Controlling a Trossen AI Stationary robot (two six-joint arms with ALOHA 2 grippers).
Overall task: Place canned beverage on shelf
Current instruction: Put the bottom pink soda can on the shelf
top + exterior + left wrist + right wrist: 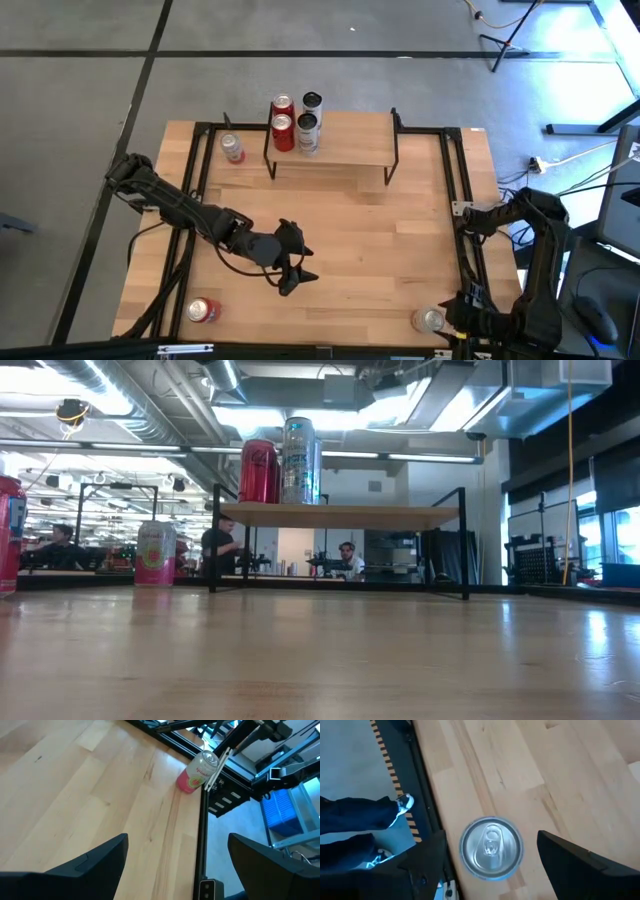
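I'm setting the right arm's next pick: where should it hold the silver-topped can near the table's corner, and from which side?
Grip the can across its round side wall, just under the rim, coming straight down. It stands upright with its pull-tab lid facing the right end effector, whose open fingers are still above the can. The table around it looks bare, so nothing should block the descent.

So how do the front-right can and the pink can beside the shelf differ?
The front-right can sits by the right gripper's open jaws; the pink can has no gripper near. Front-right can is at the near edge, pink can at the back. Both stand upright, off the shelf.
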